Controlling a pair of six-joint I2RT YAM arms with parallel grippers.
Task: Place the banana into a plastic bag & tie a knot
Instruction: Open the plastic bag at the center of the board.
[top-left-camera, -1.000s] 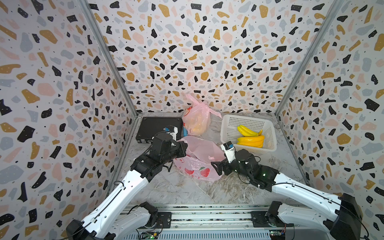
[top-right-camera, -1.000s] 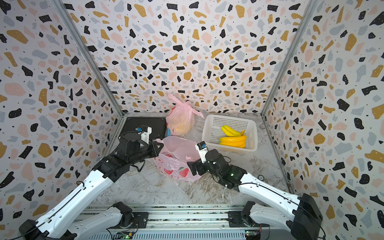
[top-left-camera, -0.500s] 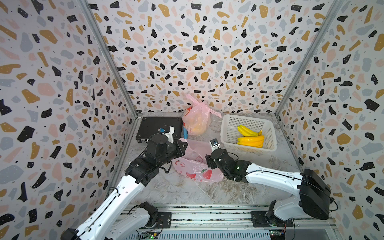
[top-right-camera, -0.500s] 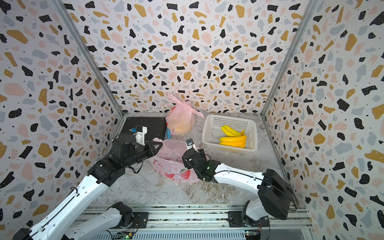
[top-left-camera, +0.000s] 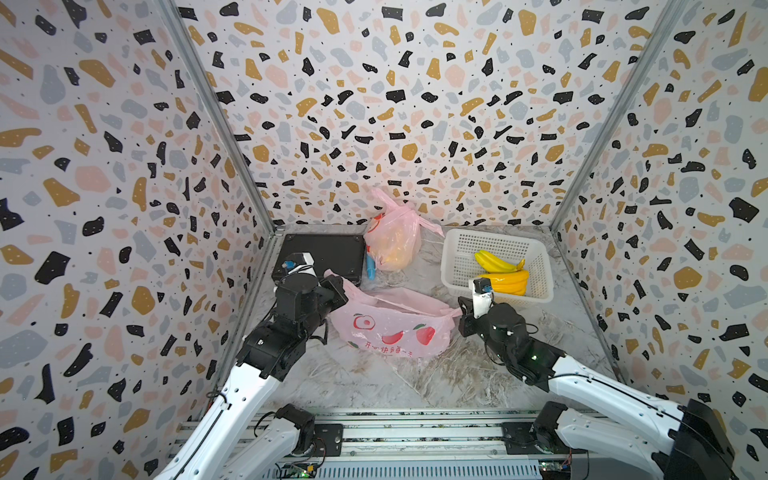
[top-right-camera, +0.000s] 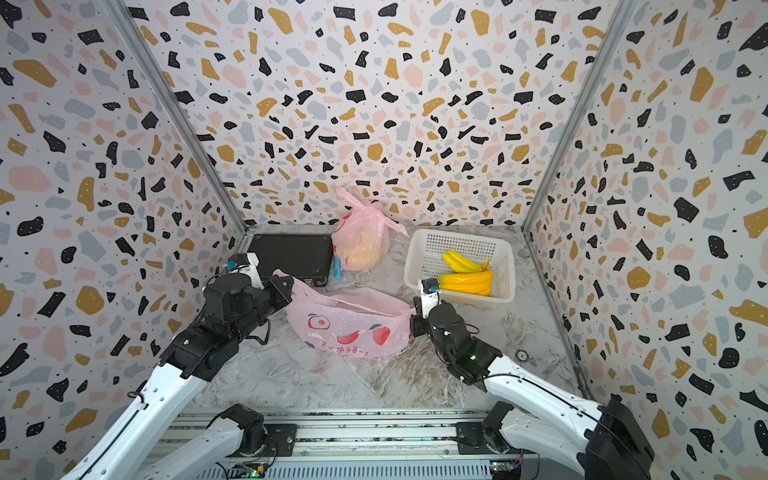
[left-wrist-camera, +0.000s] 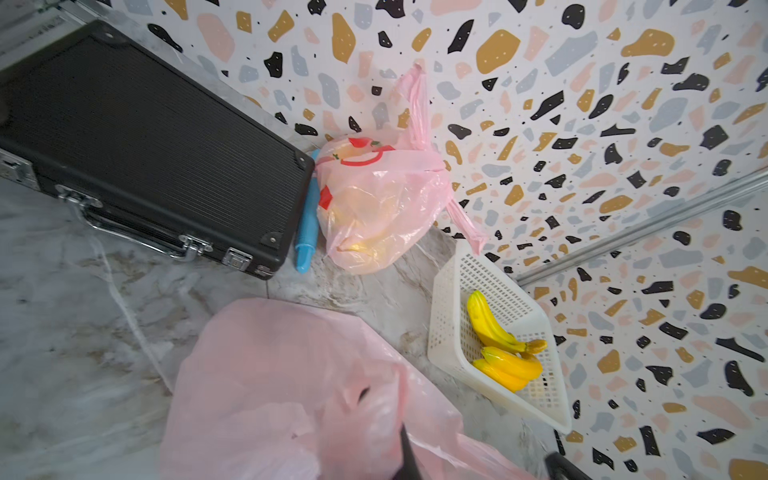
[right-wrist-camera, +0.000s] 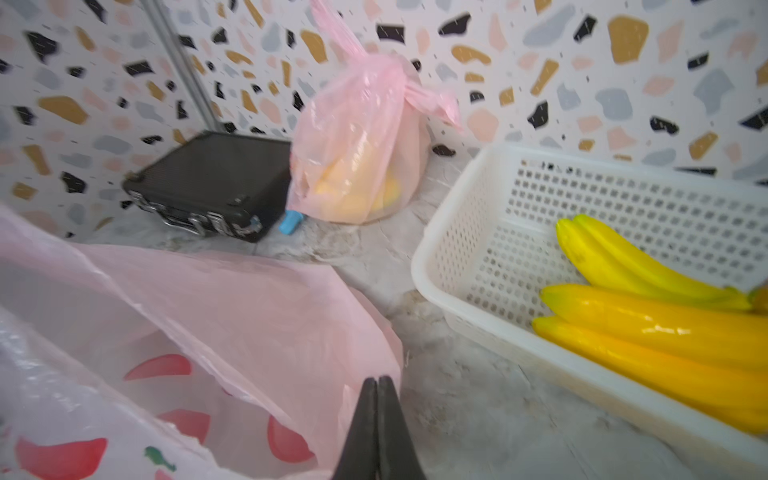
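While I watch from the console, the bananas (top-left-camera: 503, 272) lie in two yellow bunches inside the white basket (top-left-camera: 453, 257), touching each other and resting toward its near wall. Just beside the basket, on the side facing the left arm, the open pink bag (top-left-camera: 390, 328) printed with red fruit is spread on the marble table (top-left-camera: 374, 382), pulled long between my two arms. The right gripper (top-left-camera: 461, 313) sits just off the basket's near corner. In the right wrist view its fingers (right-wrist-camera: 365, 415) are pressed flat together with the bag's edge at their tips, and in both top views that corner of the bag runs up into them, so I read it as a pinch on the film. The left gripper (top-left-camera: 341, 287) is at the bag's opposite end, well away from the basket, closed on the other corner. Pink film wraps over its fingers in the left wrist view. Beside the basket's far corner, against the back wall, a second pink bag (top-left-camera: 392, 245) stands tied, with something yellow showing through it. Farther from the basket, a small blue object (top-left-camera: 370, 268) lies between that tied bag and a black case (top-left-camera: 324, 253).
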